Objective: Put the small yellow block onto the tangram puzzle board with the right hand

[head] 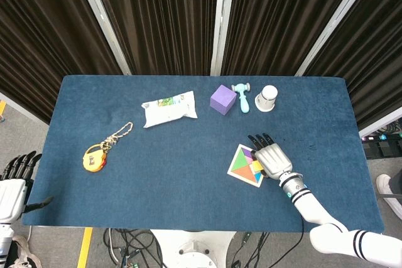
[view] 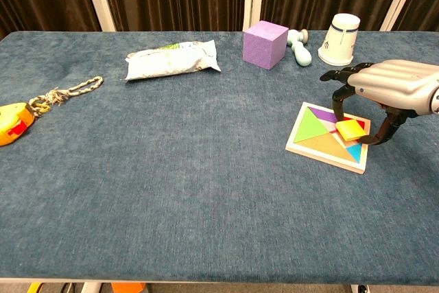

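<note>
The tangram puzzle board (head: 241, 167) lies flat right of the table's middle, its coloured pieces showing (view: 314, 133). My right hand (head: 271, 158) hovers over the board's right half, fingers curled downward (view: 387, 87). The small yellow block (view: 350, 129) sits tilted between the thumb and the fingers, at or just above the board's surface; in the head view the block (head: 257, 166) peeks out beside the palm. Whether the block touches the board is unclear. My left hand (head: 16, 183) hangs off the table's front left corner, fingers apart and empty.
Along the back stand a purple cube (head: 223, 99), a light blue toy hammer (head: 242, 95) and a white paper cup (head: 267, 98). A white packet (head: 169, 108) lies left of them. A yellow toy with a rope (head: 94, 157) rests at the left.
</note>
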